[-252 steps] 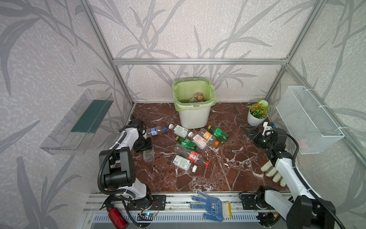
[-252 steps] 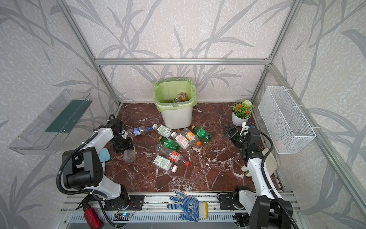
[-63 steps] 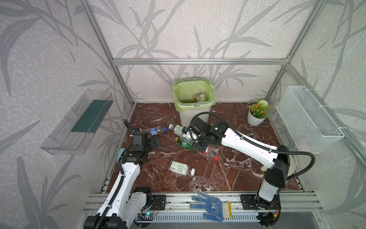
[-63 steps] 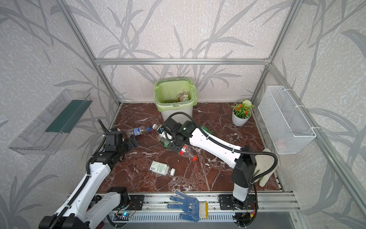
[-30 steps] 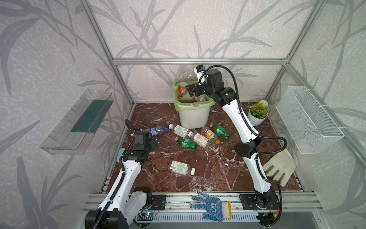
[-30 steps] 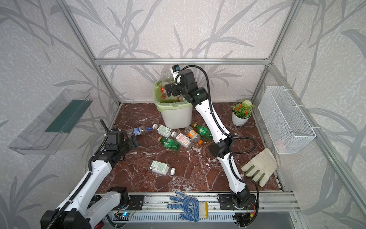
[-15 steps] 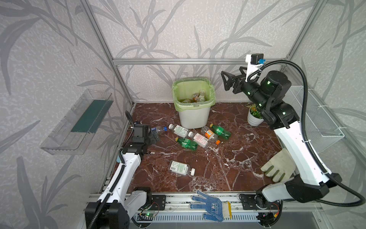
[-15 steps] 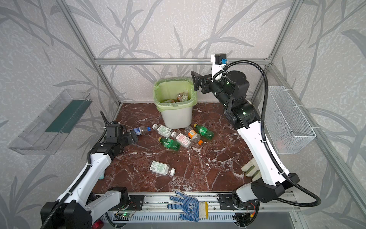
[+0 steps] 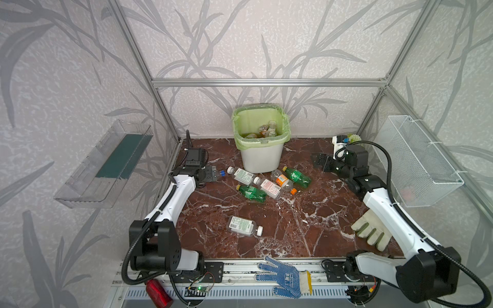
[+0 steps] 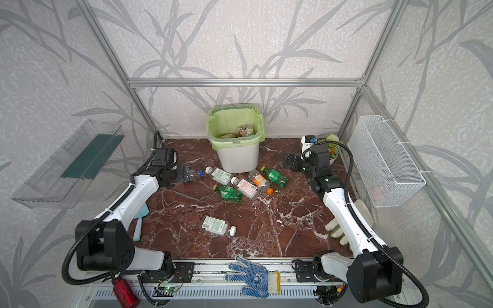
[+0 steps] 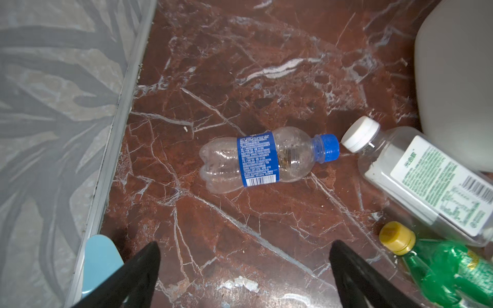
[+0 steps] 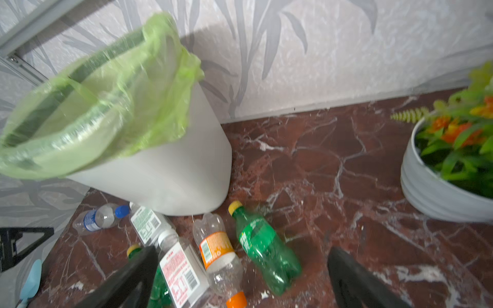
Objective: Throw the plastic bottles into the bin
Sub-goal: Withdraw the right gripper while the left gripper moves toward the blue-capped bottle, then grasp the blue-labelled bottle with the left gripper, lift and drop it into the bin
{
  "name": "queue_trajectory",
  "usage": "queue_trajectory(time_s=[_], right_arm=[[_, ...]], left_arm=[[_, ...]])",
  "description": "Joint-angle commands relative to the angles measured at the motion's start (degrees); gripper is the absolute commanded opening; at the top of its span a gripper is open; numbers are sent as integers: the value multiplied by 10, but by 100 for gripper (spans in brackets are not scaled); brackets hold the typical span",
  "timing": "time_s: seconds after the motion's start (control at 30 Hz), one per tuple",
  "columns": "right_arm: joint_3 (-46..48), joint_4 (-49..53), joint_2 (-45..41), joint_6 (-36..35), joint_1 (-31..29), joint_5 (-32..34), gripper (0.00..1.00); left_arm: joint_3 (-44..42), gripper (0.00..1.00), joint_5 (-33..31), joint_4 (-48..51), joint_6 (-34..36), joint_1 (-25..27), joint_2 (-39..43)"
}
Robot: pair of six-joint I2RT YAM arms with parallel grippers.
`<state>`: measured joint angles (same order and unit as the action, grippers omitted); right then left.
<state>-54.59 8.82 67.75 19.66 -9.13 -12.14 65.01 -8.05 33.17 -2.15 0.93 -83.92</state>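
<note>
The right gripper (image 9: 320,162) was over the bin (image 9: 262,160) a second ago with a bottle. It has now swung back and sits well above the bench beside the flower pot (image 12: 432,192), jaws wide apart and holding nothing. The red-capped clear bottle it took from the pile is gone from the bench (image 9: 306,213), and more bottles lie in the green liner, so that drop looks finished and this arm is free to pick again.

The left gripper (image 9: 212,174) has moved up and sideways. It is also spread open and empty, with the blue-label bottle (image 11: 266,160) lying on its side just ahead of its fingertips, not yet between them.

Seven bottles remain on the bench:
- One blue-label bottle in front of the left gripper.
- Five in a cluster between the two grippers at the foot of the bin: a white-capped one with a green label (image 9: 242,175), a red-label one (image 9: 268,188), an orange-label one (image 9: 282,181) and two green ones (image 9: 297,176) (image 9: 250,192).
- One green-label bottle (image 9: 244,226) alone, well behind both grippers.

The bin holds at least three bottles, though the exact number cannot be told. There is one bin and two gloves, a pale one (image 9: 370,232) and a blue one (image 9: 285,276).
</note>
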Motion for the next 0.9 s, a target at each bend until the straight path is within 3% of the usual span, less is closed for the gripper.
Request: queue_trajectory(time_s=[0.0,0.17,0.27,0.63,0.77,0.87], right_arm=[[46,-28,-26,20,25,-47,99],[90,-26,-44,31,54,-61,99],[103,-25,-48,36,62,-62,99],[106,-19,-40,42,71,-65,99],[107,-17,-38,48,74,-69,99],[107,-15,-40,50,76,-71,99]], left_arm=[[47,99,-25,57,143,-2,-47],[86,97,-31,84,252,-1,-109],[94,96,-28,72,283,-1,-133],[154,86,-4,81,299,14,-242],[188,77,12,113,285,19,-289],[202,61,37,126,274,19,-304]])
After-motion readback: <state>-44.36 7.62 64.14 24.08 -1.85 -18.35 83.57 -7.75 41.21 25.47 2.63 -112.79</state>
